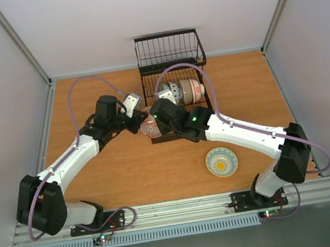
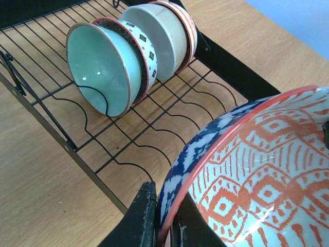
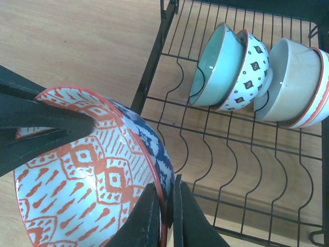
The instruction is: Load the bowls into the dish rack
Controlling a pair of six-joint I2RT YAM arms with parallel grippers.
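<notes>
A bowl with an orange-red pattern inside and a blue-and-white outside (image 1: pixel 150 127) is held tilted over the front left corner of the black wire dish rack (image 1: pixel 155 138). My left gripper (image 1: pixel 139 123) is shut on its rim (image 2: pixel 165 226). My right gripper (image 1: pixel 160 121) is shut on the opposite rim (image 3: pixel 165 216). The bowl fills the lower right of the left wrist view (image 2: pixel 257 175) and the lower left of the right wrist view (image 3: pixel 87 170). Several bowls stand on edge in the rack's dividers: a teal one (image 2: pixel 97 67), a diamond-patterned one (image 3: pixel 252 72) and a cream one (image 3: pixel 293 77).
The rack's taller wire basket (image 1: pixel 170 51) stands at the back. Bare divider slots (image 3: pixel 241 154) lie in front of the standing bowls. A bowl with a yellow centre (image 1: pixel 221 161) sits on the wooden table at the right front. White walls close in the sides.
</notes>
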